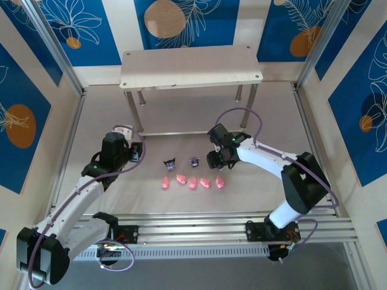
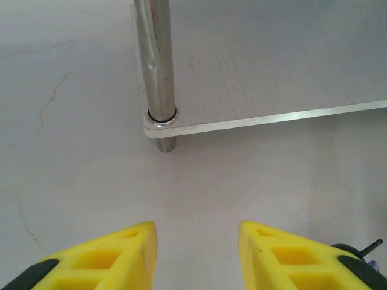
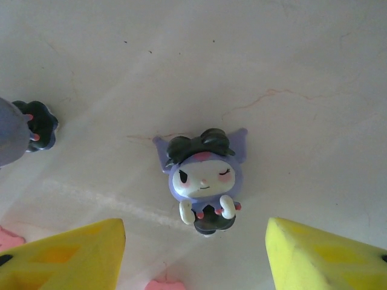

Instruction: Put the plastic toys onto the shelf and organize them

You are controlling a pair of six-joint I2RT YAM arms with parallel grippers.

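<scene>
Presently, five pink toys (image 1: 192, 182) lie in a row on the tabletop (image 1: 272, 121). Beyond them, the right gripper (image 3: 195, 244) hovers released over a purple toy (image 3: 202, 178); advise centring on its body and lowering before clenching. The left gripper (image 2: 196, 235) is released and empty, facing the shelf (image 1: 190, 66).

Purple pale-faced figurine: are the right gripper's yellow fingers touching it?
Apart. The right wrist view shows bare table between the purple figurine and both yellow fingers.
</scene>
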